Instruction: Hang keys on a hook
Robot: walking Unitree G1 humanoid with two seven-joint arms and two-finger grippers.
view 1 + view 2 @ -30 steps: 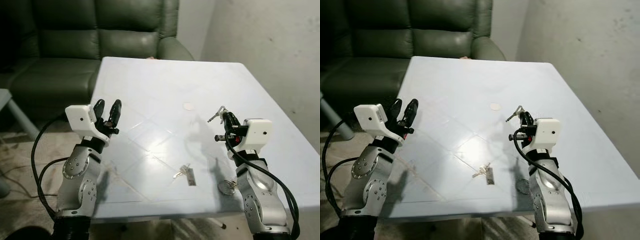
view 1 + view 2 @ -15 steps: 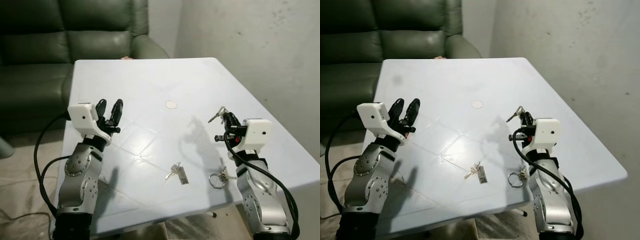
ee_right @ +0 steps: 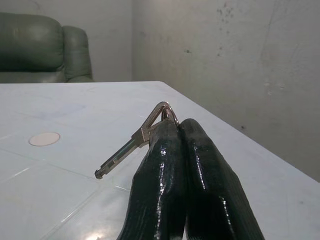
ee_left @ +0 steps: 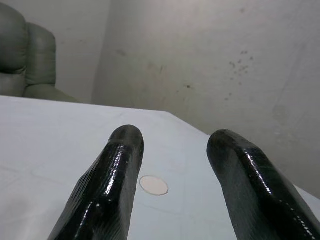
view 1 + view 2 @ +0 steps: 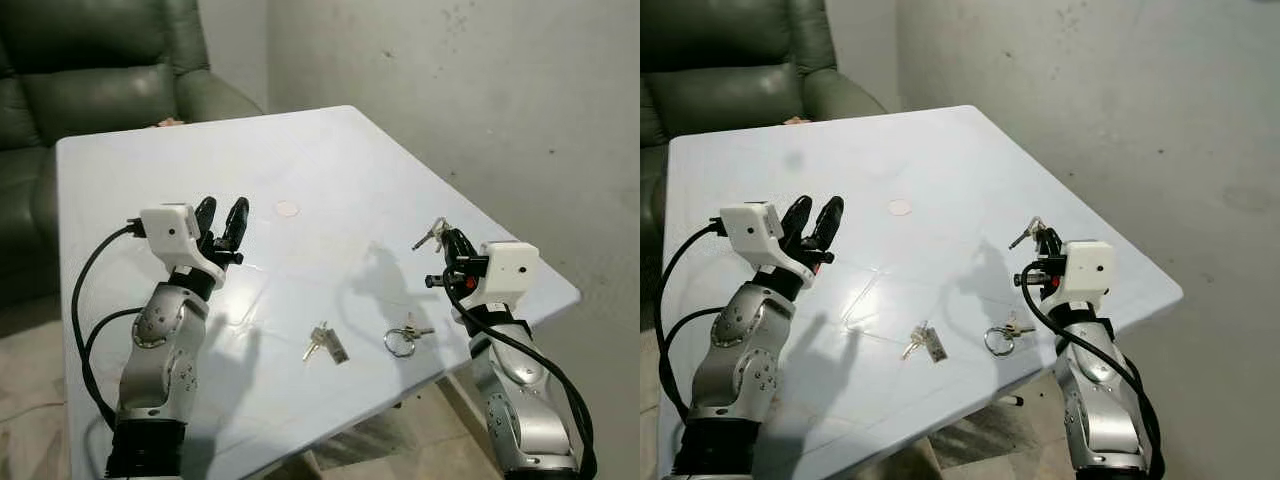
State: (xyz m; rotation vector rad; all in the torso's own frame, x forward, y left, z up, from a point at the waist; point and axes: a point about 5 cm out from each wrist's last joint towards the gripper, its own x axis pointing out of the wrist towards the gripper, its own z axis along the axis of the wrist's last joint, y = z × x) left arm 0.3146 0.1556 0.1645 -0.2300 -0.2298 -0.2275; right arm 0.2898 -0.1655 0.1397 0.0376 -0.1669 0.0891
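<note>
My right gripper [image 5: 451, 243] is raised over the table's right side and is shut on a small silver key [image 5: 432, 234]. In the right wrist view that key [image 3: 131, 145] sticks out sideways from between the closed fingertips [image 3: 161, 137]. A second bunch of keys with a tag [image 5: 325, 343] and a key ring with keys [image 5: 402, 338] lie flat on the white table [image 5: 330, 160] near its front edge, below and left of the right gripper. My left gripper [image 5: 222, 214] is held up over the table's left part, open, with nothing between its fingers [image 4: 120, 165].
A small round pale disc [image 5: 288, 209] lies mid-table. A dark green sofa [image 5: 90, 70] stands behind the table at the left. A bare grey wall [image 5: 480, 90] runs close along the table's right side. The table's near right corner [image 5: 572, 293] is just beyond the right gripper.
The camera has swung to the right, so table and sofa have slid left in the picture. Both arms have moved along with the camera; the right gripper stays shut on the key.
</note>
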